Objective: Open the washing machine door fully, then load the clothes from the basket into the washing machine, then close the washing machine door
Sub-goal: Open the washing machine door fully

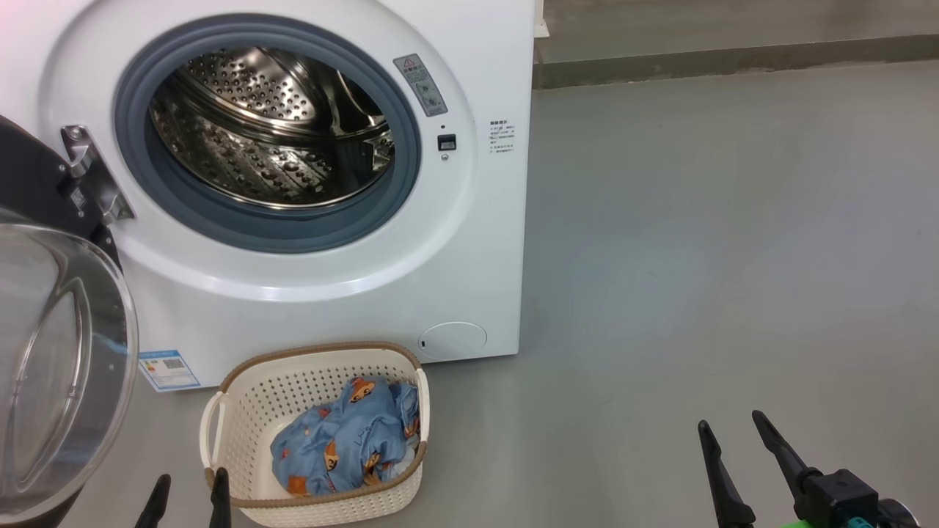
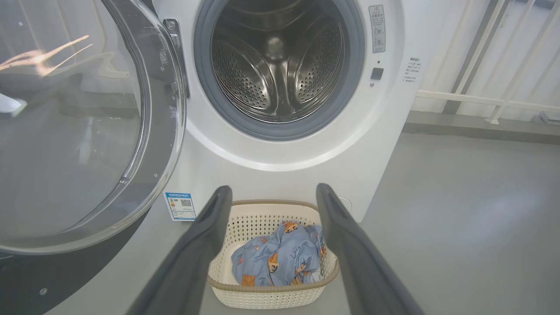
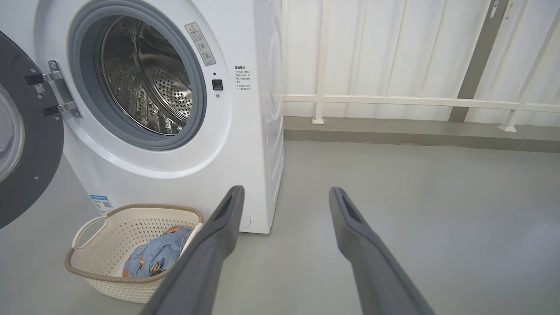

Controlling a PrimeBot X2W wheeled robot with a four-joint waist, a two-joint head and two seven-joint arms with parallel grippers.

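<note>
While both arms sit low, pointing forward, you have left jaws wide and empty, the basket (image 1: 315,350) with the clothes (image 1: 345,440) just ahead of them; right jaws wide, empty, well apart. Open washing machine door (image 1: 44,352) stands left of left jaws.

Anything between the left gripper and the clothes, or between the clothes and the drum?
Nothing visible. The clothes lie uncovered in the basket, with the open left gripper by its near left corner. The washing machine door is swung aside to the left, and the mouth of the drum behind the basket is unobstructed.
</note>
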